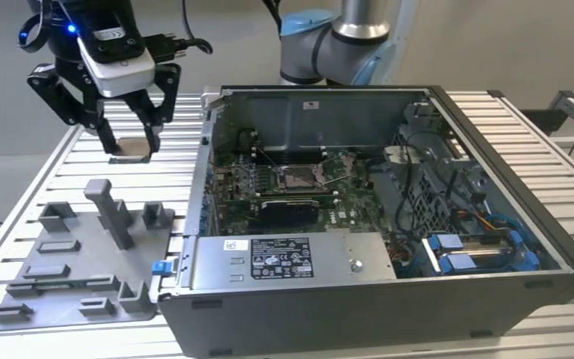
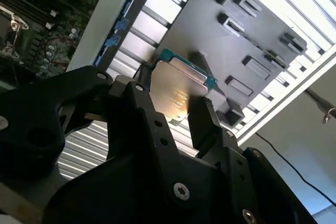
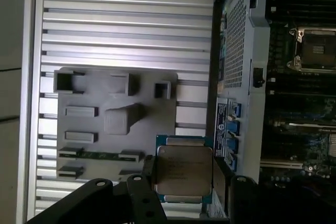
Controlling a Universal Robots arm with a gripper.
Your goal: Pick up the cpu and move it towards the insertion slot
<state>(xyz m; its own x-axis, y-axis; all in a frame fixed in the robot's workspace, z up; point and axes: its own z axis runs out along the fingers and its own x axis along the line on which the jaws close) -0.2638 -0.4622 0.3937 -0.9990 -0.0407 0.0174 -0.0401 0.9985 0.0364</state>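
Black gripper (image 1: 131,140) fingers are clamped on the cpu (image 1: 132,147), a thin square chip with a silvery-beige metal top and a green rim. In the first wrist view the cpu (image 3: 184,176) is seen gripped by two opposite edges, with its other two edges left free.

The chip is held in the air outside the open black computer case (image 1: 367,299), beyond the case's side wall on the exterior view's left. Beneath it lie the slatted aluminium table (image 1: 28,172) and, nearer the case's front corner, a grey plastic fixture plate (image 1: 78,262) with raised blocks and one tall post. Open air surrounds the chip.

The insertion slot (image 1: 297,177), a square socket framed in shiny metal, is set on the board inside the case, well apart from the chip. The case's side wall stands between them, and the case top is uncovered.
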